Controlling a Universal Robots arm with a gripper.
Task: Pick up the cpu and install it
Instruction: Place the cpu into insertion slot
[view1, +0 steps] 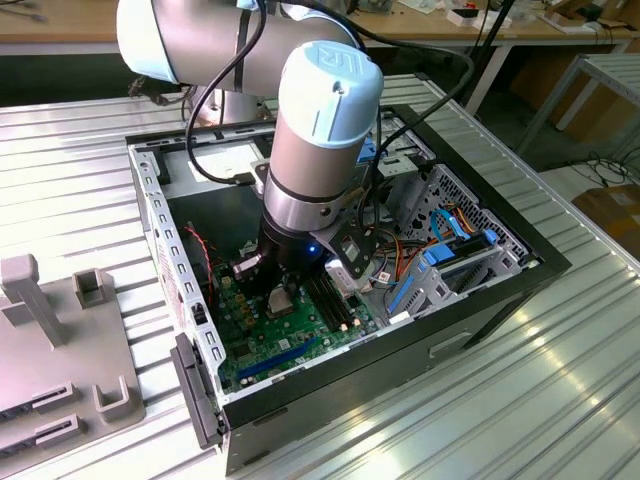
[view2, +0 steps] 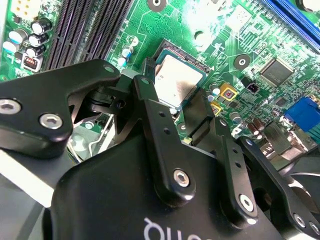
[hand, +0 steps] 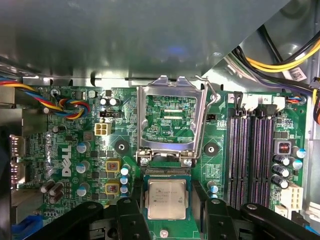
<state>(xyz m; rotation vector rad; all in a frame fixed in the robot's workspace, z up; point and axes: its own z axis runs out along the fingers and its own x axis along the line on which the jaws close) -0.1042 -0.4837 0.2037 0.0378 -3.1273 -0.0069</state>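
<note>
Exterior view, taken from its left to its right. A grey moulded fixture (view1: 60, 350) is seen at the edge of the ribbed metal table (view1: 560, 400) on the exterior view's left. Just beside it an open black computer case (view1: 380, 365) is laid on its side, with a green motherboard (view1: 270, 345) exposed on its floor. The arm (view1: 320, 130) is seen reaching down into the case, and the gripper (view1: 281, 298) is held close over the board's middle. Blue cables (view1: 408, 292) are seen toward the case's side on the exterior view's right.

In the first wrist view the cpu (hand: 167, 198) is noted, silvery face up, just beside the hinge of the raised load plate (hand: 141, 120). Dark memory slots (hand: 252, 150) are set apart from it, nearer the board's edge.

In the second wrist view the black fingers (view2: 147, 100) are at two opposite edges of the cpu, and they are opening. Whether the cpu rests on the board or is held just above it cannot be told.
</note>
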